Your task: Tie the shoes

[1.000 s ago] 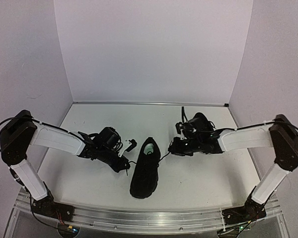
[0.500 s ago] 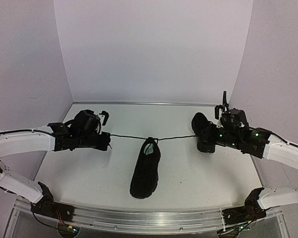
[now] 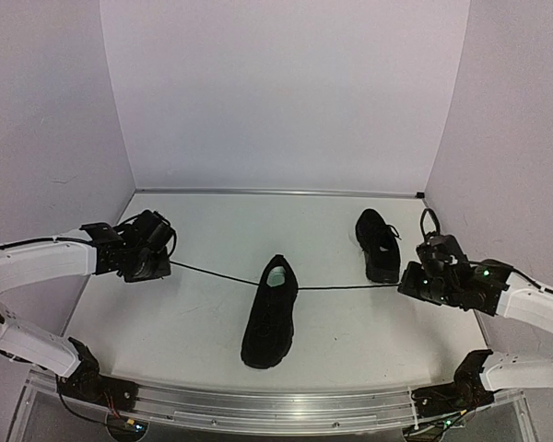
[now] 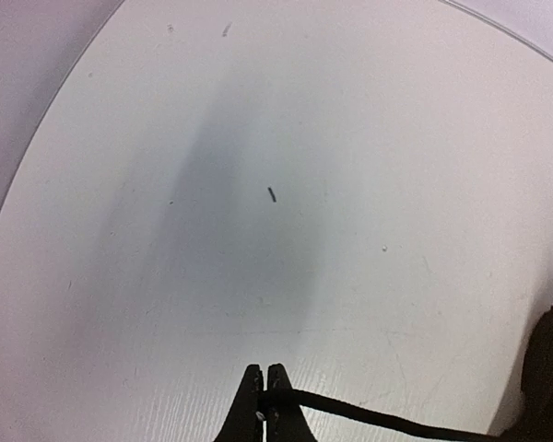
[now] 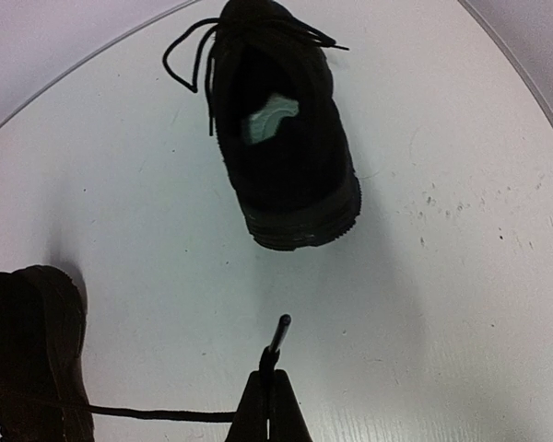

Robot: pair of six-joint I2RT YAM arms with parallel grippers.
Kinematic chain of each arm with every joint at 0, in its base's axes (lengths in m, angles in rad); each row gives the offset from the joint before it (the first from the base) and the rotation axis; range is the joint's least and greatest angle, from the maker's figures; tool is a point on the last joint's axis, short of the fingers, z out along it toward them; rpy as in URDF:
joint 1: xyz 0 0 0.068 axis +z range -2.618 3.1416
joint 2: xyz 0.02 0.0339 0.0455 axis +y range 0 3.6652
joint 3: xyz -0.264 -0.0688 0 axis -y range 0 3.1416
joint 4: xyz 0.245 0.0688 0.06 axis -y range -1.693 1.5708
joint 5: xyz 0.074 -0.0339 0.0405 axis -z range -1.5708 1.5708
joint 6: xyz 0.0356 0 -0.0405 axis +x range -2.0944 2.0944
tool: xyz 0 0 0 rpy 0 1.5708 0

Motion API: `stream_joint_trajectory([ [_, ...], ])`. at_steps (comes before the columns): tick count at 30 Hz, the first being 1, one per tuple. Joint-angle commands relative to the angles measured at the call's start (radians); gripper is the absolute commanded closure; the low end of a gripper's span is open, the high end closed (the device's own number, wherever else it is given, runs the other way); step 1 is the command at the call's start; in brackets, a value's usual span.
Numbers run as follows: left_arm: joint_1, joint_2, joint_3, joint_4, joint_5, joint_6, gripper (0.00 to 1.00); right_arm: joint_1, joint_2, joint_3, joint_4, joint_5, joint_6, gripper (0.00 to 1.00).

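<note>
Black lace (image 3: 350, 287) taut between splayed arms (image 3: 37, 262)

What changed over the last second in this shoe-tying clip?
Both arms swung outward from the middle shoe: the left gripper went left, the right gripper right and nearer, each shut on an end of the lace, drawing it out taut. The middle shoe and the far shoe stayed put; the jaws stayed shut.

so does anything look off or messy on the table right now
Nothing spilled or damaged. The middle shoe has its lace stretched straight out to both sides, one end pinched in the left gripper, the other in the right gripper. The other shoe, far right, sits with its laces loose and untied.
</note>
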Motion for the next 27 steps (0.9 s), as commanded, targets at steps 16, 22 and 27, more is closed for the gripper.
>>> stream_joint_trajectory([
  [16,0.089,-0.004,-0.087,-0.088,-0.065,-0.288,1.0,-0.004,-0.118,-0.139,-0.229,0.122,0.316,1.0],
  [22,0.102,0.064,-0.105,-0.04,-0.016,-0.273,1.0,-0.003,0.011,-0.166,-0.139,0.085,0.333,1.0],
  [27,0.112,0.08,-0.124,-0.013,0.011,-0.274,1.0,-0.005,0.005,-0.143,-0.175,0.152,0.358,1.0],
])
